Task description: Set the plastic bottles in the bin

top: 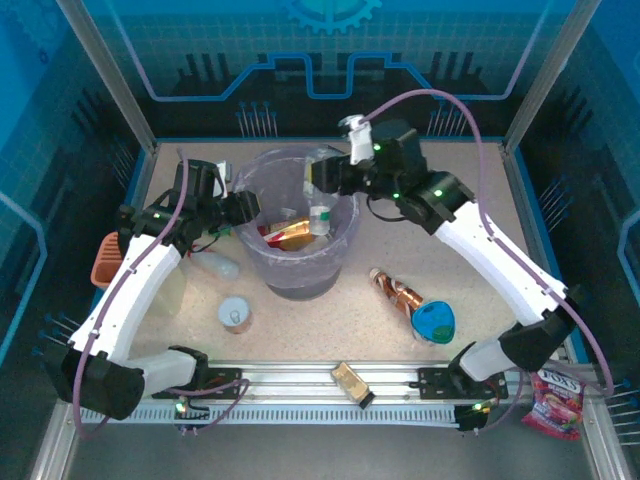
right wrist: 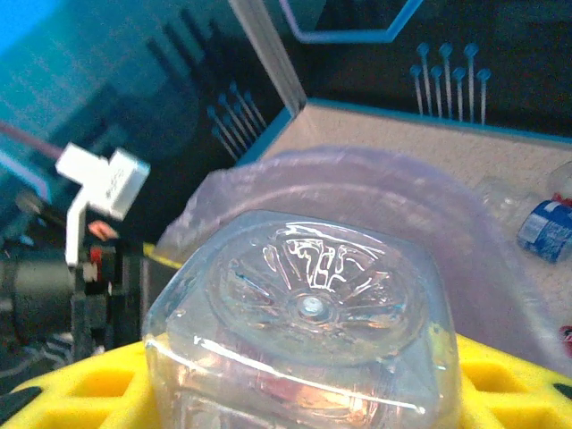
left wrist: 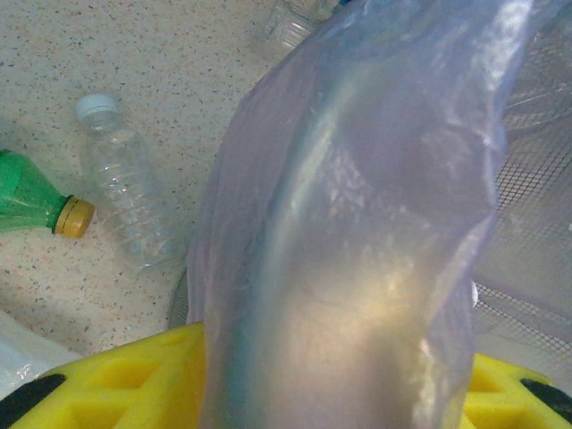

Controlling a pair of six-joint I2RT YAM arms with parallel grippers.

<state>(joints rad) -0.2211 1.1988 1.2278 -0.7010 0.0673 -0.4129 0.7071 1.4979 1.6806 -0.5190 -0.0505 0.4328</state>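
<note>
A: Nearest your left wrist lens sit the yellow pads (left wrist: 125,380) of the left gripper (top: 243,209). It is part open at the left rim of the bin (top: 300,282), with the thin bag (left wrist: 357,223) between the pads.
B: What lies loose on that side?
A: Left of the bin, a clear bottle (top: 216,265) lies flat beside a green bottle (left wrist: 25,198). Nearer you stands a tin can (top: 235,315). Leave the can.
B: And the bottle you're carrying?
A: Your right gripper (top: 322,192) is clamped on a square-based bottle (top: 320,218) at the bin's far right rim. The base faces the wrist lens, so the long axis runs away from the jaws, neck first toward the bin's mouth. Inside, a gold-wrapped bottle (top: 288,234) already lies.
B: So what does the move turn on?
A: I judge the opening is directly beyond the neck, so you need only part the jaws. Afterwards, a brown bottle (top: 396,291) lies flat right of the bin, just beside a blue dish (top: 433,320), nearer your right arm.
</note>
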